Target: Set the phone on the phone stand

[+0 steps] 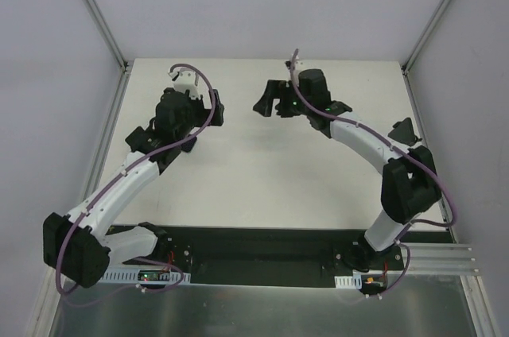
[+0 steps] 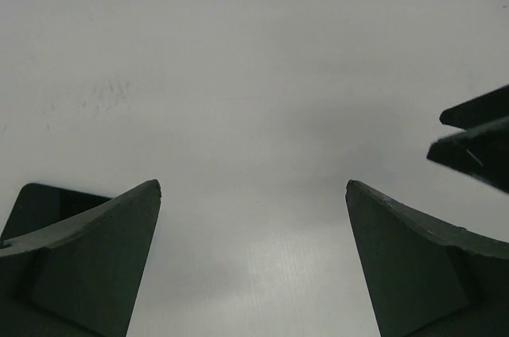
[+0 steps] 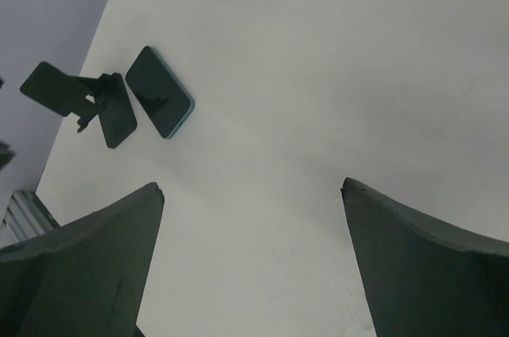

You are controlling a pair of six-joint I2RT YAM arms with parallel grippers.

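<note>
- Top view: the phone stand [image 1: 404,132] stands on the white table [image 1: 254,170]. The right gripper [image 1: 269,103] hangs well to the right of the stand, and the left gripper [image 1: 208,108] is closer to it (the phone cannot be made out here).
- Left wrist view: the left gripper's fingers [image 2: 95,249] are spread wide, with only bare table between them.
- Right wrist view: the right gripper's fingers [image 3: 95,257] are also spread wide and empty. The phone [image 3: 159,102] lies flat just beside the stand, well apart from the fingertips.

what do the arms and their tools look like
The left arm and right arm have white links with black joints, each trailed by a purple cable. The left tool and right tool each have two dark, wedge-shaped fingers.
</note>
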